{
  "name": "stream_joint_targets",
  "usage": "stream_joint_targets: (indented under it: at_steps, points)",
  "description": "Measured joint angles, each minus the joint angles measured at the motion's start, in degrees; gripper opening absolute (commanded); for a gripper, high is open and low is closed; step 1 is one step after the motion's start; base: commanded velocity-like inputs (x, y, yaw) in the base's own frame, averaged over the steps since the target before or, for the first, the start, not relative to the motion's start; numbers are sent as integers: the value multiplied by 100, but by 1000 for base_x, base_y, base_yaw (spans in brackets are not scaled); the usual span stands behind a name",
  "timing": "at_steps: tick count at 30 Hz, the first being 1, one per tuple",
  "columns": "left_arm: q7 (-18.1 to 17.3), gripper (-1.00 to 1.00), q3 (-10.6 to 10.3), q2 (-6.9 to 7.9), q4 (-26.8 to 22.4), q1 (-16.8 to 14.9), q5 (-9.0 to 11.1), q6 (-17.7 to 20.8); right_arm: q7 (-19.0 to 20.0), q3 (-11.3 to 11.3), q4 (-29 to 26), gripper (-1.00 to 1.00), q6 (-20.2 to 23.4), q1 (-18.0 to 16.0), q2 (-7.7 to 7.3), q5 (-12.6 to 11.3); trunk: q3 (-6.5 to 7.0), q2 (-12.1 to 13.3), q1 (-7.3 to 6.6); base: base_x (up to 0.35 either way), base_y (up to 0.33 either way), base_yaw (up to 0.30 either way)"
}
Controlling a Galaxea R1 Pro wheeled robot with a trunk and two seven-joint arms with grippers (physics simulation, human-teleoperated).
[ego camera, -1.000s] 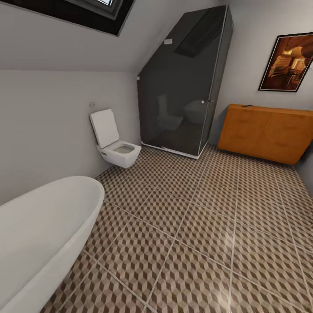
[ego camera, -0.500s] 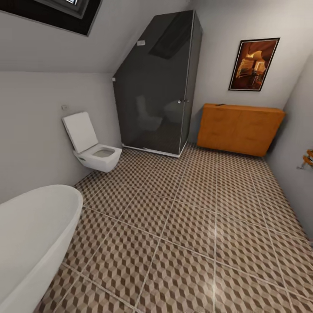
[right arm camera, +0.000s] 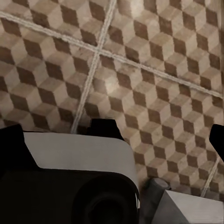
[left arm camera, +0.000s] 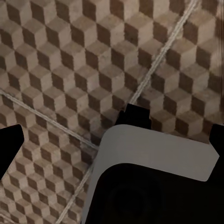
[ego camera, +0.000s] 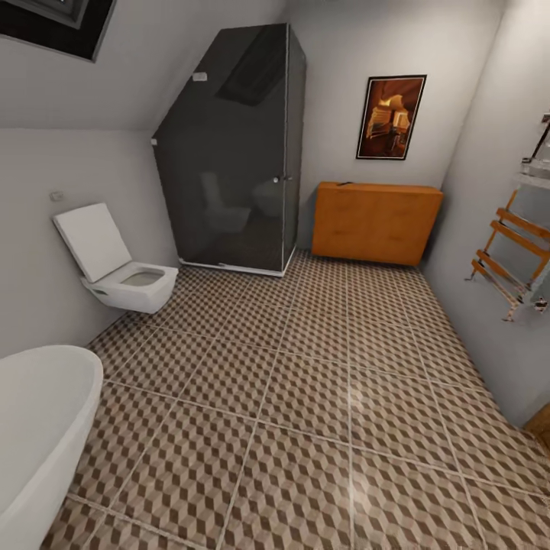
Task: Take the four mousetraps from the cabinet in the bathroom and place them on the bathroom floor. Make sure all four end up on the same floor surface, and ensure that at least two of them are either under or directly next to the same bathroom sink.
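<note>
The orange-brown cabinet (ego camera: 374,221) stands against the far wall, its drawers shut. A small dark speck (ego camera: 345,183) lies on its top near the left end, too small to identify. The mousetraps and the bathroom sink are out of view. The cube-patterned bathroom floor (ego camera: 305,397) stretches from me to the cabinet. In the left wrist view my left gripper (left arm camera: 112,144) hangs over the floor tiles (left arm camera: 70,60), fingers wide apart with nothing between them. My right gripper (right arm camera: 114,140) is likewise open over the tiles (right arm camera: 154,70).
A dark glass shower enclosure (ego camera: 229,153) stands left of the cabinet. A wall-hung toilet (ego camera: 126,283) and a white tub (ego camera: 38,428) line the left side. A chrome towel rail (ego camera: 508,260) juts from the right wall. A framed picture (ego camera: 391,116) hangs above the cabinet.
The camera has turned to the right, so the whole picture has slid left. The cabinet now sits nearer the middle and the towel rail has come into view.
</note>
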Motion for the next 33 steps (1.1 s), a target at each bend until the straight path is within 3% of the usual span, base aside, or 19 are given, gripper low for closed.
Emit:
stream_joint_targets:
  at_steps: [6,15,33]
  points:
    - [0,100,0,0,0,0,0,0,0,0,0,100,0,0,6,0,14,0,0,0,0,-280]
    - [2,100,0,1,-2,1,-1,0,0,8,0,100,2,-1,23,1,19,0,0,0,0,-64]
    - [0,100,0,0,-1,0,-1,0,0,4,0,100,1,0,7,-2,-75,0,0,0,0,-210]
